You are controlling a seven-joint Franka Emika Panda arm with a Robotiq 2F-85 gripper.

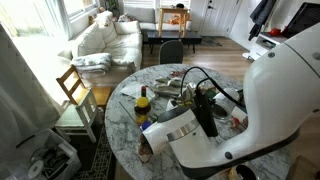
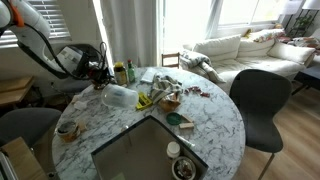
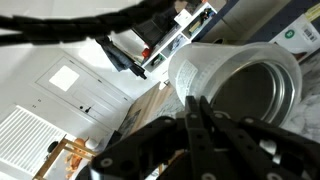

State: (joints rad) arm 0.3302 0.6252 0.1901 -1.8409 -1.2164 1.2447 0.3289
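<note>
A clear plastic jar fills the right of the wrist view, its open mouth turned toward the camera. My gripper is shut, and its fingertips meet right at the jar's rim, so it seems to pinch the thin wall. In both exterior views the jar lies tilted just over the round marble table, with the gripper at its mouth end. Whether the jar's base rests on the table is hidden.
Packets and small items clutter the table's middle, beside a bottle. A dark rectangular tray and small bowls lie at the table's near side. A dark chair, a wooden chair and a sofa surround it.
</note>
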